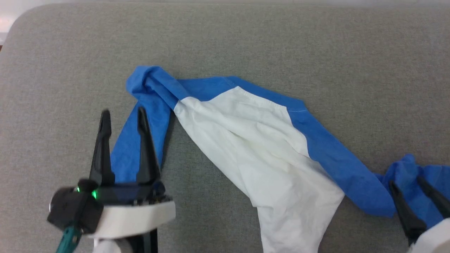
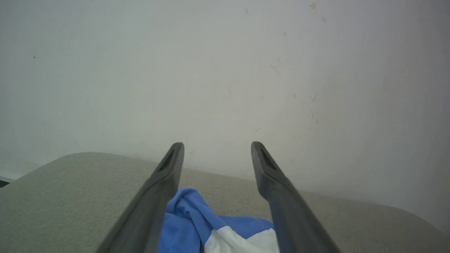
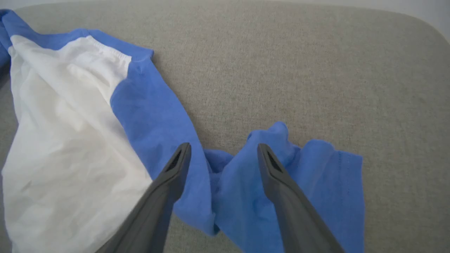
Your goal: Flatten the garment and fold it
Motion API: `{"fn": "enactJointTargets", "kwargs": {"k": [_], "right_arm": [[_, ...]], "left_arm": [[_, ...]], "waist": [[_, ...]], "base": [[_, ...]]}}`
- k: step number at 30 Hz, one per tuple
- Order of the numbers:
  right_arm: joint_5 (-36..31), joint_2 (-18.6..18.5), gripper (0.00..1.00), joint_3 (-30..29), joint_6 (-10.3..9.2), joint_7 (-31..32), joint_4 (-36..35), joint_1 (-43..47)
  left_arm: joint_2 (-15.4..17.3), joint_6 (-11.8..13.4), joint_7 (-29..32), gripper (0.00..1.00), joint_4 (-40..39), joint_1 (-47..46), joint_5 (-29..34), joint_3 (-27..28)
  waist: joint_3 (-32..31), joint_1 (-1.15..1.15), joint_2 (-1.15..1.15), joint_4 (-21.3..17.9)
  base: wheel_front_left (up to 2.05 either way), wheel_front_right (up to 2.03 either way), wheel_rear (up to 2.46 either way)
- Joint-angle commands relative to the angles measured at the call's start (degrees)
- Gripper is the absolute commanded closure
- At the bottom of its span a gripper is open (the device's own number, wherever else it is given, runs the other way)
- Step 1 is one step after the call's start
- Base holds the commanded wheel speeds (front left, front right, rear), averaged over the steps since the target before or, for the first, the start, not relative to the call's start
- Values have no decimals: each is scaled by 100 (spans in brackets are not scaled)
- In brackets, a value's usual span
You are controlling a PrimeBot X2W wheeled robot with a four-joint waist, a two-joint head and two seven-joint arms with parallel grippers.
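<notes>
Re garment [image 1: 253,140]: lies crumpled on grey fabric-covered surface [image 1: 246,35], running diag. from upper left to lower right in head view; white body in middle, lower part going off bottom edge; blue along upper edge and both sleeves. One sleeve: bunched into a knot-like fold at upper left, then drops as a flat blue strip toward robot. Re left end effector [image 1: 123,114]: open, fingers spread wide, nothing pinched betw. them; sits over that blue strip, one finger crossing the cloth, other just outside strip's left edge, tips just short of the bunched fold. Touching cloth or hovering above it: can't tell. In left wrist view: points nearly level toward pale wall [image 2: 225,70], w/ blue fold and a bit of white showing low betw. the fingers. Other sleeve: stretches long to lower right, ends in a rumpled blue heap near frame edge. Re right end effector [image 1: 405,181]: also open, fingers apart, no cloth gripped; placed over that heap. In right wrist view: twisted narrow part of sleeve betw. the tips, cuff end fanned out under and beyond one finger, white body off to the other side. Both end effectors: well apart, one per sleeve, white body betw.
</notes>
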Motion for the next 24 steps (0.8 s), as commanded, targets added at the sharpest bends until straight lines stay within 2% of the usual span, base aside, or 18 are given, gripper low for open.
{"fn": "enactJointTargets", "kwargs": {"k": [1,7,12,15,16,18,21,24], "right_arm": [[-5,-106,0,-25,-5,234,-104,237],[-247,-725,0,-67,-5,390,-171,559],[-396,-1335,0,660,-5,630,433,447],[-419,-1427,0,981,-5,667,919,243],[-442,-1404,38,1003,-5,620,1035,175],[-552,-1337,100,937,-5,473,1169,61],[-509,-1188,100,682,-5,334,1122,-94],[-350,-1280,100,425,-5,340,793,-347]], "left_arm": [[-93,66,-40,0,-159,291,23,8],[-270,34,-51,0,-463,637,176,22],[-298,-147,-52,0,-378,486,332,-15],[-312,-234,-52,0,-282,407,379,-40],[-308,-265,-53,0,-238,394,400,-54],[-315,-306,-53,0,-169,386,409,-66],[-326,-333,-53,0,-134,430,395,-29],[-338,-360,-53,0,-123,507,373,12]], "waist": [[35,1,0,38],[160,1,0,135],[177,1,0,208],[123,1,0,257],[95,1,0,273],[27,1,0,304],[-83,1,0,327],[-150,1,0,342]], "base": [[0,0,0],[0,0,0],[0,0,0],[0,0,0],[0,0,0],[0,0,0],[0,0,0],[0,0,0]]}}
